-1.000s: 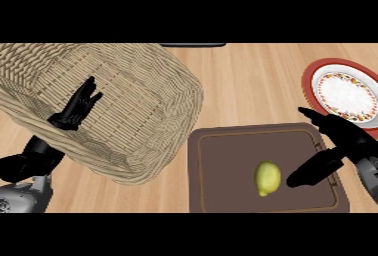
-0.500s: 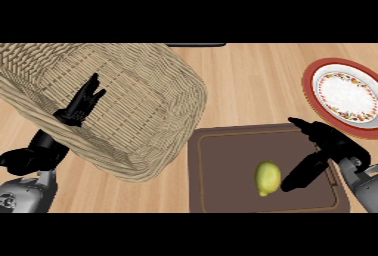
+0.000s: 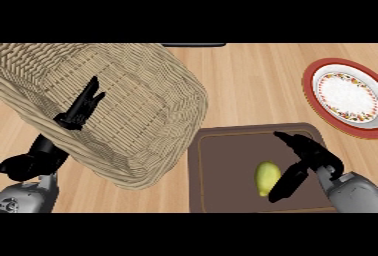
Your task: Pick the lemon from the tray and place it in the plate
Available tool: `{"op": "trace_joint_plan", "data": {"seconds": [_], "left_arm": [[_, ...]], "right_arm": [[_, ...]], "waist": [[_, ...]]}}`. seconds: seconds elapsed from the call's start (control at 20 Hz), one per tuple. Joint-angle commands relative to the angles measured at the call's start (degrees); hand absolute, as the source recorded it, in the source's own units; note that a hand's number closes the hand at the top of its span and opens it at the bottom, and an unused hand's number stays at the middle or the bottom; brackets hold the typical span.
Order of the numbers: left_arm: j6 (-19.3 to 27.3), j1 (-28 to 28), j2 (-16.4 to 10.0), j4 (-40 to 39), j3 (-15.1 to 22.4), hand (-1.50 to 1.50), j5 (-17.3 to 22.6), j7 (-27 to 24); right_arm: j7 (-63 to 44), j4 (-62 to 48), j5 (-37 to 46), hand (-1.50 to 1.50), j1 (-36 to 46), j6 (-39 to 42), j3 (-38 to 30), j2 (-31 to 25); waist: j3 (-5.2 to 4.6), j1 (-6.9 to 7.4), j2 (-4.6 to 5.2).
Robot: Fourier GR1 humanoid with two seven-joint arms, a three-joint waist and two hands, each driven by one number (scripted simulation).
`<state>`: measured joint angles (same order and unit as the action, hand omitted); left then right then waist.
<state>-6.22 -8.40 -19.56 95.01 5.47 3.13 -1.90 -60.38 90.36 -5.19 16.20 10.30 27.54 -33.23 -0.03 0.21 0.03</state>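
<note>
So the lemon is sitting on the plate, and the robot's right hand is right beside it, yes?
No. In the head view the lemon sits on the brown tray, not on the plate. The right hand is right beside it.

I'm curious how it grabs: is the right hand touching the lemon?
Cannot tell. In the head view the right hand borders the lemon with no gap, but it may hover above.
</note>
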Motion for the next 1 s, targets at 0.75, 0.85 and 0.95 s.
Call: {"op": "trace_joint_plan", "data": {"seconds": [0.75, 0.85, 0.95], "left_arm": [[-2.7, 1.0, 1.2, 3.7, -3.0, 0.00, -1.3, 2.0], [-3.3, -4.0, 2.1, -4.3, -3.7, 0.00, -1.8, -0.4], [-2.0, -2.3, 3.7, 0.5, -1.8, 0.00, -2.3, 3.2]], "right_arm": [[7.3, -6.3, 7.8, 1.50, -4.0, 7.5, 4.7, 5.2], [8.9, -9.6, 14.2, 1.50, -1.9, 2.9, 7.0, 9.5], [8.8, -8.7, 15.2, 1.50, -2.1, 3.1, 6.3, 9.1]], "waist": [[0.06, 0.45, -0.08], [0.04, -0.04, 0.19], [0.06, 0.16, 0.02]]}}
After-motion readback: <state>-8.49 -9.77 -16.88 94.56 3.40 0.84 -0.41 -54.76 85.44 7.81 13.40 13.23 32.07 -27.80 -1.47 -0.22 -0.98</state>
